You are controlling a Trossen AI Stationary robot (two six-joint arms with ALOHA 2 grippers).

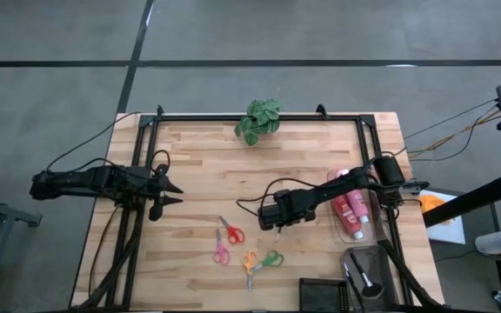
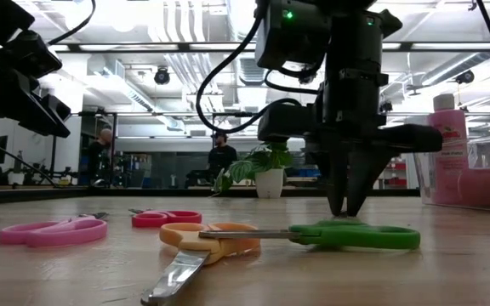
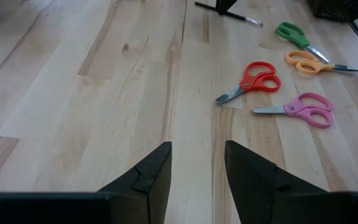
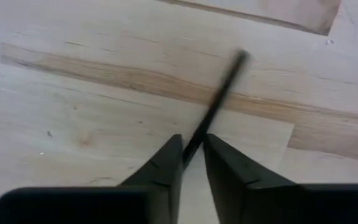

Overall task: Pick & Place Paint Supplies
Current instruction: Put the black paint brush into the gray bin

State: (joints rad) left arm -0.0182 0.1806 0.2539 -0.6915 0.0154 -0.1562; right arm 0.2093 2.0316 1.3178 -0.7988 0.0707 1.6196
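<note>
Look at your right gripper (image 4: 192,155) first. It points straight down near the middle of the table (image 1: 198,165), and its two fingers (image 4: 163,163) are pinched on a thin dark brush (image 4: 219,99). The brush lies flat on the wood, and its free end sticks out past the fingertips. In the left wrist view you can see the same brush (image 3: 244,19) lying on the table far off.

Your left gripper (image 1: 170,192) waits at 9 o'clock on the table. Its fingers (image 3: 151,174) are a little apart and hold nothing.

The paint bottles (image 1: 353,209), red and pink with white caps, lie in a clear tray (image 1: 338,228) at 3 o'clock. More brushes (image 1: 361,276) sit in a second clear bin (image 1: 381,261) at 5 o'clock.

Four scissors lie at 6 o'clock: the red scissors (image 1: 230,231), the pink scissors (image 1: 221,252), the orange scissors (image 1: 250,262) and the green scissors (image 1: 270,259). The green ones are just beside your right gripper, nearer 6 o'clock. A little green plant (image 1: 257,120) stands at 12 o'clock.
</note>
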